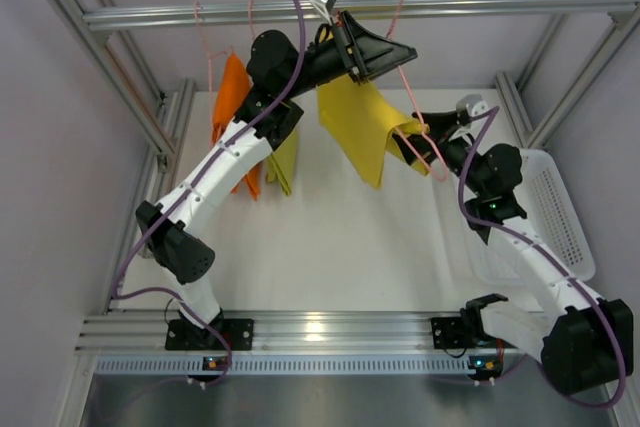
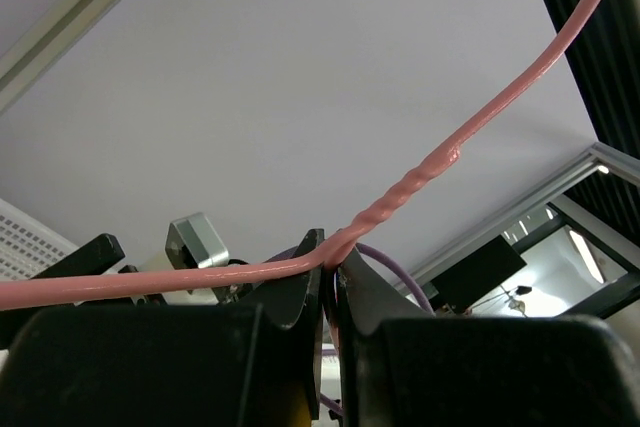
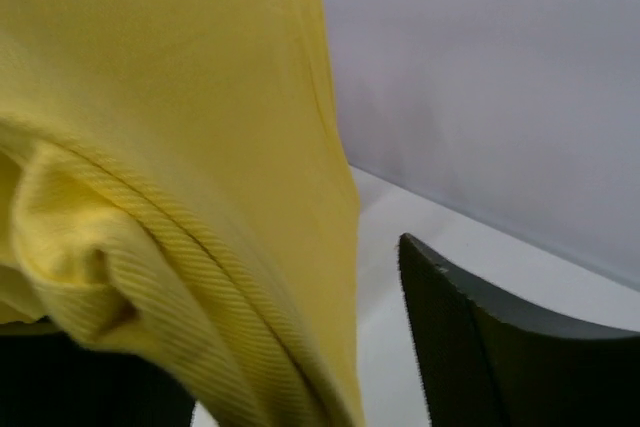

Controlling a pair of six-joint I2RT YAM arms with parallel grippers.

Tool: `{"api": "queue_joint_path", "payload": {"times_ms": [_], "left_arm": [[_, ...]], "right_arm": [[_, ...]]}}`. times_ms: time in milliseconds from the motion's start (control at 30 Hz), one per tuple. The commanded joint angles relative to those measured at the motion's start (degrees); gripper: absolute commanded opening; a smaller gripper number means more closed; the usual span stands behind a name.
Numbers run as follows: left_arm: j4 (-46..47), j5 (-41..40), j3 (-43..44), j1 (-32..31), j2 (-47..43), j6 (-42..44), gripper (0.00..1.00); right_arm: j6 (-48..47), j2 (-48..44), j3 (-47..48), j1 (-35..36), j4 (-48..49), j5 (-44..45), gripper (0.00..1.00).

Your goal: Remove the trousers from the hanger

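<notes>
Yellow trousers hang bunched between the spread jaws of the right gripper, seemingly not yet pinched, while the left gripper is clamped on the pink hanger at its twisted neck, probably steadying it so the cloth can be drawn off.

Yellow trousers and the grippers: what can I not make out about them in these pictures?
- Right wrist view: the yellow trousers cover part of one finger of the right gripper; the other finger shows clear of the cloth.
- Top view: the left arm hides most of the yellow-green trousers.
- Left wrist view: the pink hanger, in the shut left gripper, runs off the edges; no trousers visible.
</notes>
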Motion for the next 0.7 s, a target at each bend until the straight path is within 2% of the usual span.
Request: {"api": "queue_joint_path", "payload": {"times_ms": [0, 33, 67, 100, 133, 167, 333, 500, 667], "left_arm": [[10.12, 0.40, 0.29, -1.25, -2.22, 2.45, 0.00], [10.12, 0.58, -0.67, -1.25, -2.39, 2.80, 0.00], [10.03, 0.75, -1.37, -1.16, -2.65, 3.06, 0.00], [9.85, 0.93, -2.16, -1.16, -3.35, 3.41, 0.00], [9.94, 1.62, -3.30, -1.07, -3.88, 4.46, 0.00], [9.85, 2.07, -5.84, -0.72, -4.41, 5.08, 0.00], [9.42, 4.09, -16.13, 2.17, -9.51, 9.38, 0.00], [8.01, 6.20, -26.41, 3.85, -13.72, 16.40, 0.00], [5.47, 6.82, -31.17, 3.76, -14.35, 19.93, 0.00]], "right_arm": [[1.17, -0.68, 5.49, 0.93, 7.87, 1.31, 0.65], [1.17, -0.86, 6.11, 0.93, 6.82, 1.32, 0.58], [0.82, -1.47, 6.99, 0.93, 5.76, 0.71, 0.45], [0.73, -1.91, 8.91, 0.84, 4.36, 0.70, 0.31], [0.64, -2.44, 10.15, 0.75, 0.26, 1.05, 0.10], [0.82, -3.66, 11.29, 0.75, -1.87, 1.58, 0.02], [2.22, -9.11, 15.25, -2.76, -11.62, 2.99, 0.00], [3.10, -15.70, 18.41, -6.63, -16.92, 4.04, 0.00], [3.28, -18.26, 24.04, -8.21, -20.09, 9.73, 0.00]]}}
